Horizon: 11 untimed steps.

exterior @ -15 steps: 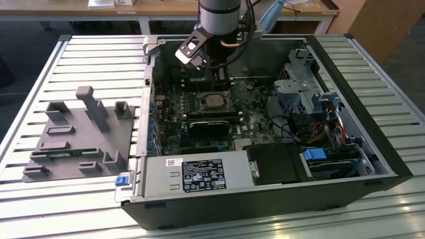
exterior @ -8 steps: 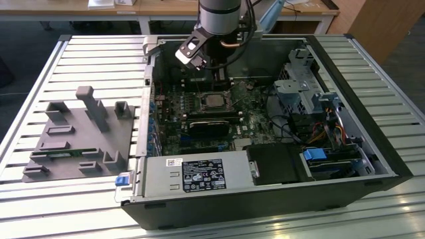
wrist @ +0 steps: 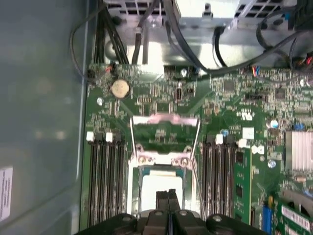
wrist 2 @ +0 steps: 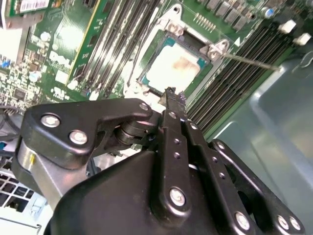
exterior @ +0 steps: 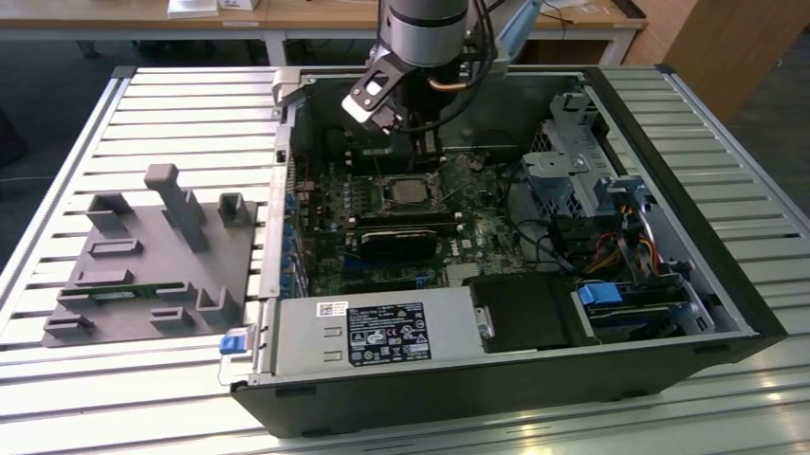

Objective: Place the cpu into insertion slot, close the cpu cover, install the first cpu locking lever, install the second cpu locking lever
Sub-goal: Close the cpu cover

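**Fig.** Open computer case [exterior: 708,284] on the slatted worktop [exterior: 127,114], with the arm entering at the upper centre of the exterior view. In both wrist views the pincer [wrist: 168,196] was closed, its black fingers pressed together and holding nothing. It was poised over the cpu [wrist: 148,188], though contact could not be judged. The cpu lay seated in the insertion slot [wrist 2: 188,45], near the centre of the exterior view. The cpu cover [wrist: 165,119] stood swung up, off the chip. A thin locking lever [wrist 2: 249,61] slanted across the memory slots [wrist 2: 230,88].

Cpu [wrist 2: 176,68] in the insertion slot [wrist 2: 191,42]; claw [wrist 2: 170,94] above it.
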{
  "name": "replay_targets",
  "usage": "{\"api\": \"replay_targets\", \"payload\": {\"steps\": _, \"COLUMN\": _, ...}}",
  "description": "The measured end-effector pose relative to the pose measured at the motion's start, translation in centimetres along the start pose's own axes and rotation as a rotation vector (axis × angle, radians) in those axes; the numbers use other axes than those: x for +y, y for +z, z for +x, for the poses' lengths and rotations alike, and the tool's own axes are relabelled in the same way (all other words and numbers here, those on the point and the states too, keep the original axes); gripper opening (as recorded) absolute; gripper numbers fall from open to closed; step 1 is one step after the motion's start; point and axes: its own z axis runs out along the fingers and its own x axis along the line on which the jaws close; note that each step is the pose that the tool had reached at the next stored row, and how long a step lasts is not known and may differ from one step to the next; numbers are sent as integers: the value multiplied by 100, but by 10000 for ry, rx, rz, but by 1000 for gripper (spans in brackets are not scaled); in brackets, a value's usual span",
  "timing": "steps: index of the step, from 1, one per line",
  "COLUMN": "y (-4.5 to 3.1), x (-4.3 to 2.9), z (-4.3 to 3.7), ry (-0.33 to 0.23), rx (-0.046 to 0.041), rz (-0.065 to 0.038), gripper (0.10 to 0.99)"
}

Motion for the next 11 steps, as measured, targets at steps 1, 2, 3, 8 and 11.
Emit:
{"api": "replay_targets", "payload": {"steps": 1, "y": 0, "x": 9, "z": -1, "ry": -1, "rx": 0, "rz": 1, "gripper": 106}}
{"api": "replay_targets", "payload": {"steps": 2, "y": -3, "x": 13, "z": -1, "ry": -1, "rx": -2, "rz": 2, "gripper": 106}}
{"api": "replay_targets", "payload": {"steps": 3, "y": -12, "x": 13, "z": 0, "ry": -1, "rx": -2, "rz": 2, "gripper": 106}}
{"api": "replay_targets", "payload": {"steps": 8, "y": -88, "x": 18, "z": 3, "ry": 0, "rx": 0, "rz": 1, "gripper": 106}}
{"api": "replay_targets", "payload": {"steps": 11, "y": -87, "x": 24, "z": 3, "ry": -2, "rx": 1, "rz": 1, "gripper": 106}}
